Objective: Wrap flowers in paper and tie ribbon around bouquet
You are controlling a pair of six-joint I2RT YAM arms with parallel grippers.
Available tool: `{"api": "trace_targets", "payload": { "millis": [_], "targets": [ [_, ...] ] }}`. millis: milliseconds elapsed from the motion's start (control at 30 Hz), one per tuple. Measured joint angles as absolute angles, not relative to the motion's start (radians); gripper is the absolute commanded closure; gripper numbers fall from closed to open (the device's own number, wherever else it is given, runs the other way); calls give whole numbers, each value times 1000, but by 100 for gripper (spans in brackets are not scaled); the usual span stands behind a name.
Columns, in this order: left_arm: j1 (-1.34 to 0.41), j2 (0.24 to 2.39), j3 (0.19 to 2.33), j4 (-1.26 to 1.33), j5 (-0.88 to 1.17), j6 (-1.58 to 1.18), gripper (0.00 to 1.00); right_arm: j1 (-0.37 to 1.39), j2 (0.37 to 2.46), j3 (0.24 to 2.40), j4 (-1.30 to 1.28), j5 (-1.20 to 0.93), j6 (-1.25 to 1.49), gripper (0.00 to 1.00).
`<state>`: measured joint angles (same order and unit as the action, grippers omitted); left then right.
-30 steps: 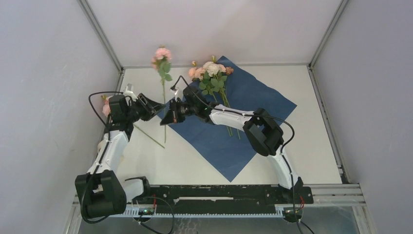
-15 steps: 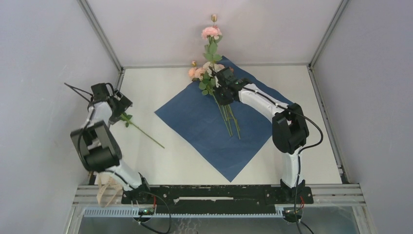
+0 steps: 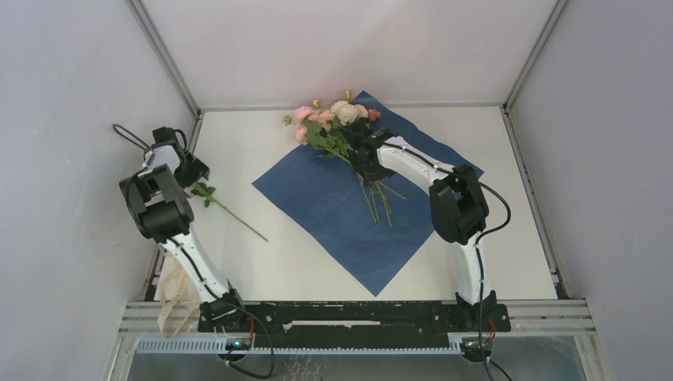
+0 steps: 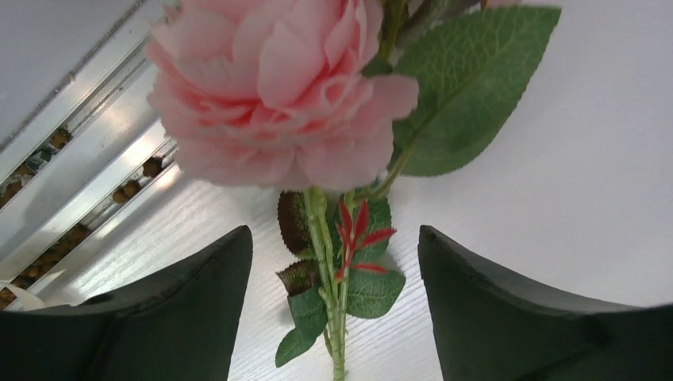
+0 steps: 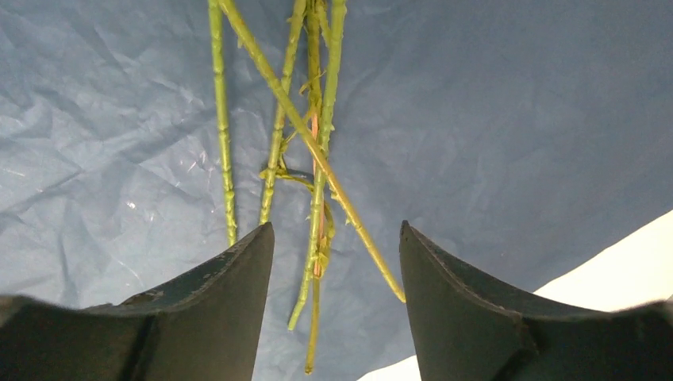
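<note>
Top view: one paper (image 3: 333,218) sheet with one bunch of flowers (image 3: 333,121) on it, heads away from me, stems toward me. One stray rose (image 3: 205,191) lies to the left on the surface (image 3: 262,266). The rose I'd lifted now lies with the bunch.
Left wrist: left end effector (image 4: 335,246) spread over the stray's stem, just below the bloom.
Right wrist: right end effector (image 5: 337,238) spread above the stems (image 5: 225,159).
</note>
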<state>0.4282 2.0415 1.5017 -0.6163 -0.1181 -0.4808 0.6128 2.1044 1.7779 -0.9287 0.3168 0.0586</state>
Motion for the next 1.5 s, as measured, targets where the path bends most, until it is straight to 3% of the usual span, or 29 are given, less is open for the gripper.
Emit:
{"api": "trace_targets", "payload": {
  "millis": [67, 167, 200, 500, 600, 733, 800, 933, 1133, 1167, 1200, 1233, 1267, 1300, 1333, 1367, 1400, 1467, 1500],
  "targets": [
    [432, 2064, 1536, -631, -118, -489, 44, 618, 2104, 1778, -942, 310, 60, 31],
    [445, 2083, 1554, -636, -116, -492, 88, 633, 2098, 1776, -946, 271, 67, 30],
    [451, 2088, 1554, -638, -112, -489, 93, 640, 2087, 1770, -944, 254, 70, 30],
    [524, 2021, 1447, -593, 123, -493, 97, 661, 1899, 1681, -923, 221, 97, 27],
    [535, 1911, 1362, -591, 241, -503, 98, 665, 1808, 1608, -859, 155, 103, 18],
    [529, 1655, 1226, -543, 400, -540, 100, 677, 1659, 1451, -640, -90, 152, 1],
    [512, 1489, 1140, -480, 487, -583, 100, 704, 1626, 1392, -468, -255, 228, 0],
    [449, 1296, 1063, -399, 611, -654, 100, 804, 1725, 1446, -193, -472, 369, 0],
    [312, 1108, 972, -300, 673, -742, 100, 915, 2007, 1702, -58, -543, 481, 0],
    [295, 1087, 968, -293, 682, -755, 100, 922, 2030, 1718, -59, -545, 490, 3],
    [280, 1071, 968, -287, 688, -765, 100, 929, 2056, 1731, -59, -546, 503, 12],
    [265, 1060, 964, -274, 690, -775, 100, 933, 2072, 1733, -61, -545, 511, 37],
    [250, 1050, 958, -265, 693, -788, 100, 933, 2083, 1733, -63, -544, 518, 68],
    [237, 1044, 950, -255, 695, -796, 99, 933, 2093, 1733, -67, -544, 527, 96],
    [220, 1039, 936, -242, 693, -805, 84, 931, 2097, 1731, -75, -546, 537, 100],
    [208, 1038, 922, -226, 685, -811, 56, 930, 2097, 1726, -80, -548, 532, 100],
    [202, 1041, 913, -214, 677, -812, 36, 930, 2090, 1714, -78, -550, 542, 100],
    [197, 1049, 908, -239, 665, -802, 8, 927, 2049, 1648, -75, -508, 538, 100],
    [193, 1050, 908, -259, 642, -794, 1, 918, 2018, 1602, -84, -475, 530, 100]
  ]
}}
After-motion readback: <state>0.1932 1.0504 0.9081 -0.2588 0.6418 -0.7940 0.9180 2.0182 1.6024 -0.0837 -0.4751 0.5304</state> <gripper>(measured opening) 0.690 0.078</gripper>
